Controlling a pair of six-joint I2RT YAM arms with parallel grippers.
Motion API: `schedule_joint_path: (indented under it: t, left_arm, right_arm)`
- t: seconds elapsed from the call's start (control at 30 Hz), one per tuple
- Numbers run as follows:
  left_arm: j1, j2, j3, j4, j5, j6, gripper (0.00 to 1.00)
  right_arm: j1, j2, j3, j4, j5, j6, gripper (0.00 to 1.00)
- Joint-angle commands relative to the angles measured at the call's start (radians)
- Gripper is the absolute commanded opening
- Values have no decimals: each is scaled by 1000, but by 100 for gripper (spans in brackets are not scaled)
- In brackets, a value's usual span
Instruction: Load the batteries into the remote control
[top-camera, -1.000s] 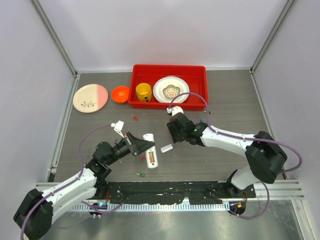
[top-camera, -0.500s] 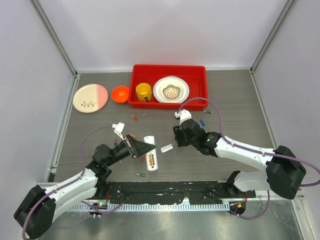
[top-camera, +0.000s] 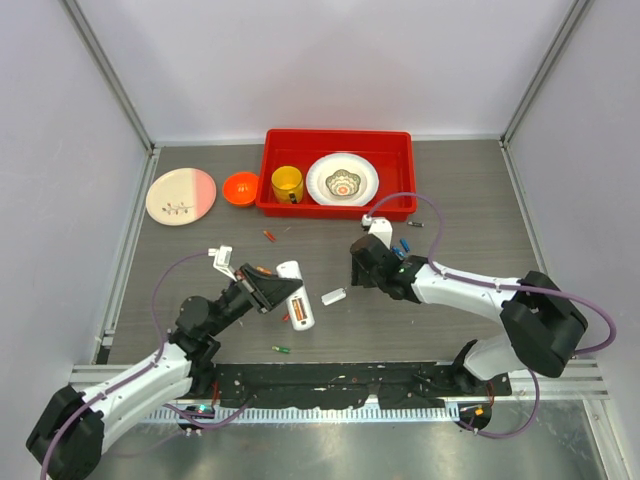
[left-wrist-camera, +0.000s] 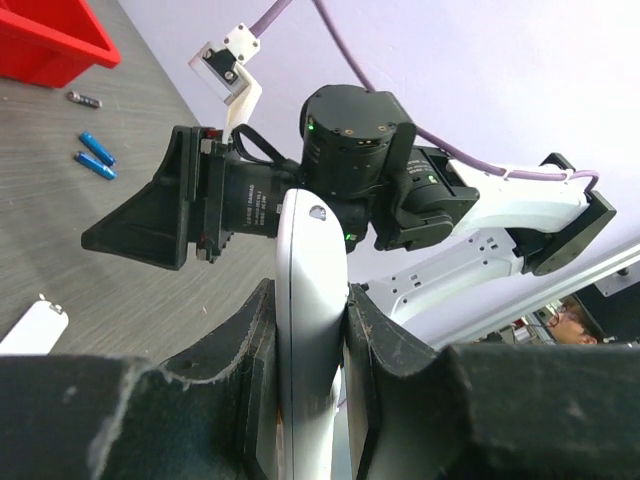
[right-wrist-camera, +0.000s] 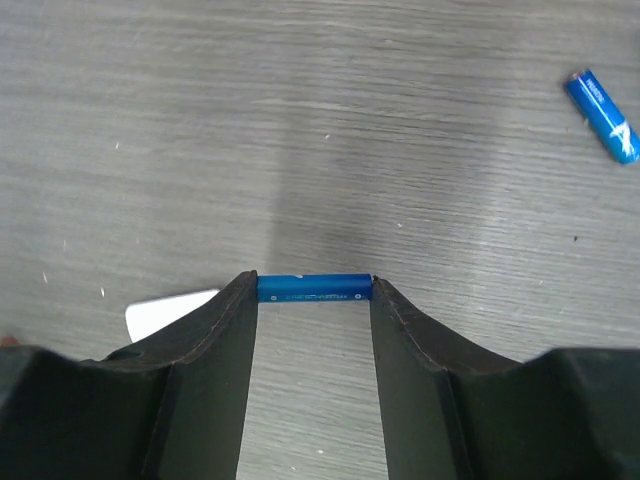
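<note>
My left gripper is shut on the white remote control, gripping its front and back faces; in the left wrist view the remote stands edge-on between the jaws. An orange-red cell shows at the remote's near end. My right gripper is shut on a blue battery, pinched end to end between the fingertips just above the table. The white back cover lies between the two grippers and shows in the right wrist view.
Two spare blue batteries lie behind the right gripper. Orange-red cells and a green one lie loose. A red tray with a yellow cup and a plate stands at the back, an orange bowl and a pink plate on its left.
My right gripper turned almost in place and now holds a blue battery. My left gripper shifted slightly left and tilted the remote.
</note>
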Motion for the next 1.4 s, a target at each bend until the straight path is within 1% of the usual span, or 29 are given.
schedule_joint_path:
  t: [0.0,0.1,0.17,0.2,0.3,0.37,0.43,0.47,0.5,0.53,0.6,0.63,0.7,0.73,0.77,0.83,0.87,0.97,1.0,1.1,1.13,1.17,1.23,1.27,1.3,1.37]
  left_arm:
    - [2,-21,-99,90,-55,32,0]
    - [1,-37,-105,98,-52,29,0]
    - [-1,-58,-114,96,-55,24,0]
    - [-4,-64,-125,95,-60,20,0]
    - [-5,-83,-134,82,-72,19,0]
    - [-5,-90,-134,81,-77,19,0]
    - [-5,-90,-131,78,-68,18,0]
    - [-7,-87,-128,75,-63,18,0]
    - [-7,-87,-124,64,-57,15,0]
    - [-7,-83,-119,56,-49,13,0]
    - [-7,-70,-94,20,-23,7,0]
    - [-7,-66,-85,10,-11,7,0]
    - [-7,-47,-68,10,6,6,0]
    - [-7,-41,-67,16,8,4,0]
    - [-7,-35,-67,22,9,3,0]
    - [-7,-23,-67,44,9,3,0]
    - [-7,-21,-67,49,12,1,0]
    - [-7,-15,-68,56,18,0,0]
    - [-7,-17,-68,59,18,-5,0]
    - [-7,-20,-77,70,24,-14,0]
    - [-7,-26,-79,70,24,-14,0]
    - [-8,-26,-82,69,20,-14,0]
    - [-8,-26,-82,70,17,-16,0]
    - [-8,-26,-81,70,18,-14,0]
    - [-8,-26,-79,70,17,-14,0]
    - [-8,-24,-79,72,12,-11,0]
  right_arm:
    - [-36,15,8,18,14,337,1]
    - [-36,18,4,56,6,353,1]
    - [-38,10,4,29,57,388,1]
    - [-44,7,-1,19,65,432,1]
    - [-64,-11,-22,13,59,488,1]
    - [-67,-16,-25,30,40,464,1]
    - [-68,-17,-12,32,16,390,1]
    - [-68,-22,-7,36,6,341,1]
    - [-67,-29,-2,42,-36,286,1]
    - [-68,-34,4,70,-68,134,1]
    - [-65,-51,21,67,-113,-4,1]
    - [-67,-54,57,23,-116,-152,1]
    - [-68,-37,102,-26,-124,-290,1]
    - [-65,-16,157,-93,-116,-352,1]
    - [-64,4,188,-134,-107,-474,1]
    - [-64,58,237,-207,-116,-588,1]
    - [-61,67,242,-220,-125,-709,1]
    - [-56,79,229,-212,-153,-858,1]
    - [-56,76,216,-205,-171,-963,1]
    - [-56,53,148,-150,-219,-1094,1]
    - [-62,41,105,-105,-246,-1113,1]
    - [-71,21,87,-94,-309,-1141,1]
    - [-82,9,47,-55,-340,-1176,1]
    - [-90,13,42,-57,-359,-1187,1]
    - [-97,19,44,-82,-413,-1219,1]
    - [-103,38,50,-94,-437,-1236,1]
